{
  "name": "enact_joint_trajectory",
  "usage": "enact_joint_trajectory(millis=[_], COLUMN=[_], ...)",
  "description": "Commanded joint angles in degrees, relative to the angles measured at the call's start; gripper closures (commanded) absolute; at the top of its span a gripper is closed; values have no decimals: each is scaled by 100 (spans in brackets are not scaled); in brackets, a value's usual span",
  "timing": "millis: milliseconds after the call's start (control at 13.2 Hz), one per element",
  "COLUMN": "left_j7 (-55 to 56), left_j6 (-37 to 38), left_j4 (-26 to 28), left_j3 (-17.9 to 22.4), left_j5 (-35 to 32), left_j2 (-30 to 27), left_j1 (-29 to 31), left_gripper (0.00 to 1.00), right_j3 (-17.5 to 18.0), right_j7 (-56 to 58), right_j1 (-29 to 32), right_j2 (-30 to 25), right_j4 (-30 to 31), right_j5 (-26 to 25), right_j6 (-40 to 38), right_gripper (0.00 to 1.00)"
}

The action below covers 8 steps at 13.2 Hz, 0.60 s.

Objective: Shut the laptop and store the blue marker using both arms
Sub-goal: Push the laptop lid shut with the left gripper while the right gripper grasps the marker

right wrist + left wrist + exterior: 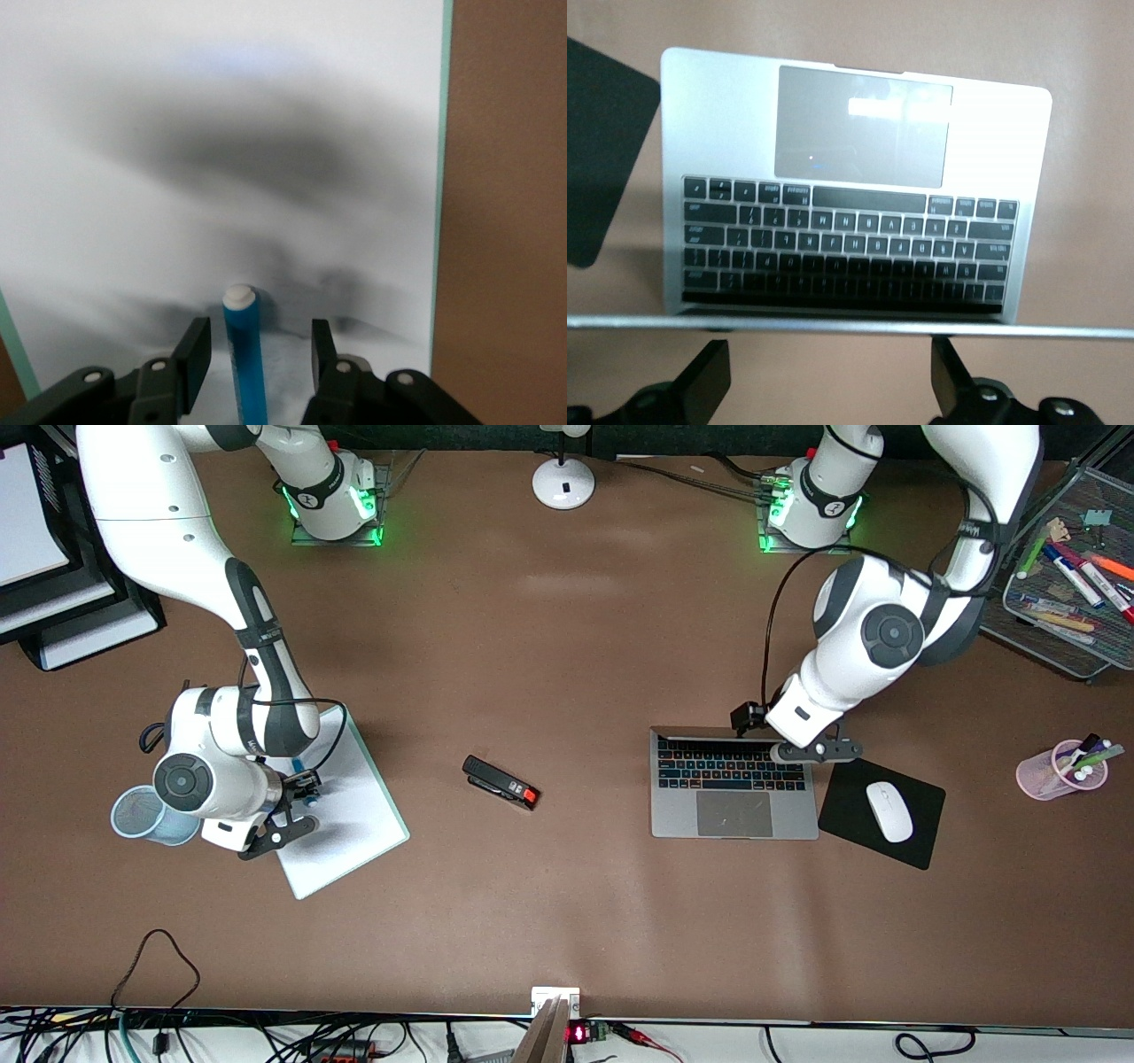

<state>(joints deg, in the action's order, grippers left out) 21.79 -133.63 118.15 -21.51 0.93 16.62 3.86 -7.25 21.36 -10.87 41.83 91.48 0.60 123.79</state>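
Your grippers at clipboard and laptop.
Right gripper [252, 350] straddles the blue marker [244, 354] on the clipboard [354, 815], fingers unclenched; left gripper [833, 381] spread wide at the laptop [850, 177] lid.

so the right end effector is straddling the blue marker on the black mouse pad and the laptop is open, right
Not quite. The slim bright-blue marker lies on the white clipboard with the mint edge, not on a black mouse pad; the right wrist view shows it between the right end effector's fingers. The silver-grey laptop is open, as you said.
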Motion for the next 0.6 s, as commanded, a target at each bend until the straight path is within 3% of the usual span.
enact_joint_trajectory(millis=[0,529], left_j7=[-79,-79], left_j6=[-373,-1235], left_j4=[-204,-336], left_j3=[6,50], left_j5=[74,74], left_j2=[385,1185], left_j1=[36,18], left_gripper=[0,0], right_j3=[13,21], right_j7=[79,79], right_j1=[-12,-3], right_j2=[9,79], right_j4=[2,-7], right_j5=[89,89], right_j6=[22,66], right_gripper=[47,53])
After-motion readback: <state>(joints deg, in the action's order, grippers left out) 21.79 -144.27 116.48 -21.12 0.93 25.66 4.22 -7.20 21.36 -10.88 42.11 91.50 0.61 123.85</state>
